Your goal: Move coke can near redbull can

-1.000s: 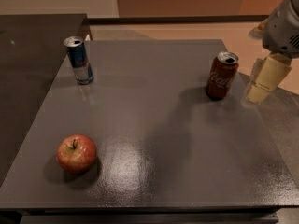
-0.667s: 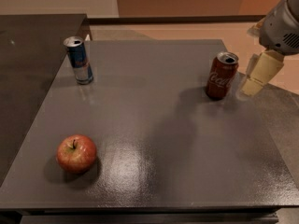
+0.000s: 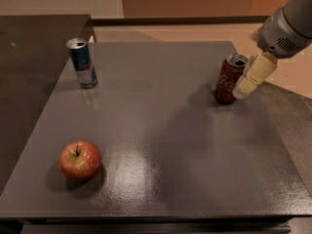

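The grey table fills most of the view, its top glossy, with a pale sheen at about 6 o'clock of its middle.

The coke can stands upright toward 2 o'clock on the table, near the right edge. It is red with white script and has an opened silver top. The redbull can stands upright toward 10 o'clock, near the far left corner, slim, blue and silver. The two cans are well apart, with the width of the table between them. An apple, red with a yellowish patch and a short stem, lies toward 8 o'clock, near the left edge and well apart from both cans.

The gripper hangs at 3 o'clock of the coke can, just beside it. Its cream part slants down from 1 o'clock toward the can's right side, its lower end level with the can's lower half. I cannot tell whether it touches the can; the jaws stand fully open. The grey arm enters from the upper right corner, at 1 o'clock of the can.

A darker surface adjoins the table at 9 o'clock.
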Motion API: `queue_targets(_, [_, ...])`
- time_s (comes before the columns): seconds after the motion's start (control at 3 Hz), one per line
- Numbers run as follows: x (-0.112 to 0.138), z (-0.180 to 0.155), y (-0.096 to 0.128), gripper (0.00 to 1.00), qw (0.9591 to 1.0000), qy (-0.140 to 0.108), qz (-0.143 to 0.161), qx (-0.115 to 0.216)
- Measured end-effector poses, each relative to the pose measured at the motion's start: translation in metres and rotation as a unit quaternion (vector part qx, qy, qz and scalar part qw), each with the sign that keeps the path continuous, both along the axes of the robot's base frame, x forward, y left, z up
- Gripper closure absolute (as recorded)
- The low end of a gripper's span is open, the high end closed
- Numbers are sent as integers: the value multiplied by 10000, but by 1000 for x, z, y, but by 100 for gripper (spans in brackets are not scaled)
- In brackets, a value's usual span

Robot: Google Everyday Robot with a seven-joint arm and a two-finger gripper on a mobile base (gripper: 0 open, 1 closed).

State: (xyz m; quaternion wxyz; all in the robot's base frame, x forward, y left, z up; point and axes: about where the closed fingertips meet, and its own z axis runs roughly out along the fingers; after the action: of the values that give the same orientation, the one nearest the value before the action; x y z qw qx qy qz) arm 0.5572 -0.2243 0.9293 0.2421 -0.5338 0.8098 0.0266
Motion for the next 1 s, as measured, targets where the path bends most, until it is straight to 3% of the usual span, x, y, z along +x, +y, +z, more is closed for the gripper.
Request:
queue_targets(0.67, [18, -19, 5, 1, 9995, 169, -81, 244])
queue_targets(1.0, [20, -23, 6, 20, 9991, 265, -69, 328])
